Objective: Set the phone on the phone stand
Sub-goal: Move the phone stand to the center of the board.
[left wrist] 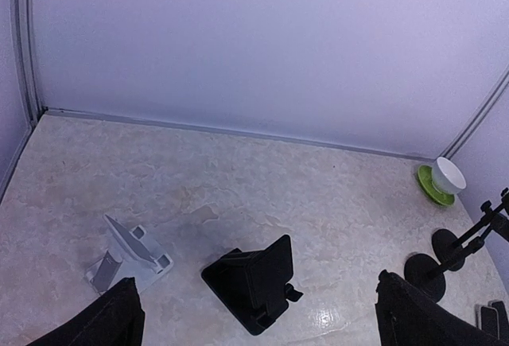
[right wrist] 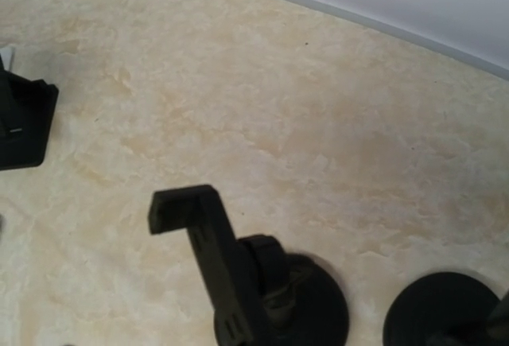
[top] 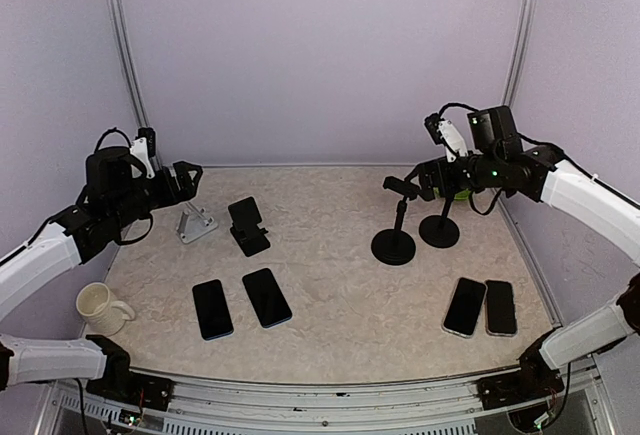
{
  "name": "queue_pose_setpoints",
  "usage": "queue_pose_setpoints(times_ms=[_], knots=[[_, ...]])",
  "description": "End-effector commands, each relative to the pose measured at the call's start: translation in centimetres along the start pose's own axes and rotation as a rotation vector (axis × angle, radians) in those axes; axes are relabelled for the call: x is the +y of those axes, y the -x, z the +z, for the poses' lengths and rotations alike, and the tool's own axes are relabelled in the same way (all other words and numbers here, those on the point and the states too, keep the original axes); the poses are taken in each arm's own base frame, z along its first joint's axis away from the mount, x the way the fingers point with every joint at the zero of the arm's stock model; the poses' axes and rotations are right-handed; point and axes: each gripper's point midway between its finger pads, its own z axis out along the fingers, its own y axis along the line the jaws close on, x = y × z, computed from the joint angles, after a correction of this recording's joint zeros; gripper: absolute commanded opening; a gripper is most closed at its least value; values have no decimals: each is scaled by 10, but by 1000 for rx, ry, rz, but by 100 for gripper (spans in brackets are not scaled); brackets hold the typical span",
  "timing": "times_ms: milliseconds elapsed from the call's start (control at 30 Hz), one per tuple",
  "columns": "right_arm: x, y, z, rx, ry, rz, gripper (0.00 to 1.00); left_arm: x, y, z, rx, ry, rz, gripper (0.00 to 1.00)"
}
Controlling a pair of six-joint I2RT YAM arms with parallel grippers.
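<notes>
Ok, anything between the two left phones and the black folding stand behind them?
Nothing visible. Only bare table separates the left pair of phones from the black folding stand; the silver stand sits aside, to its left.

The clamp stand [right wrist: 238, 290] runs off the bottom edge of my right wrist view. Right of it, another round base [right wrist: 441, 310] does too.

Four phones [top: 212, 309] flat, four stands [top: 393, 245], mug [top: 100, 305]
</notes>
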Motion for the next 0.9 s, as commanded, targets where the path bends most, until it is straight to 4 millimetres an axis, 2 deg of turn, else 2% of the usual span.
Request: queue_pose_setpoints(times_ms=[0,200,333,533,867], knots=[[9,1,2,5,18,-1,94,-4,-12,4,17,-25,-13,99],[14,0,2,8,26,-16,95,0,-29,9,45,3,-56,99],[19,1,1,6,29,-35,95,12,-39,12,62,63,-74,99],[25,9,-5,-21,23,-63,95,43,-48,16,68,238,-108,99],[32,32,-16,-81,30,-103,96,85,-58,49,178,456,-179,99]])
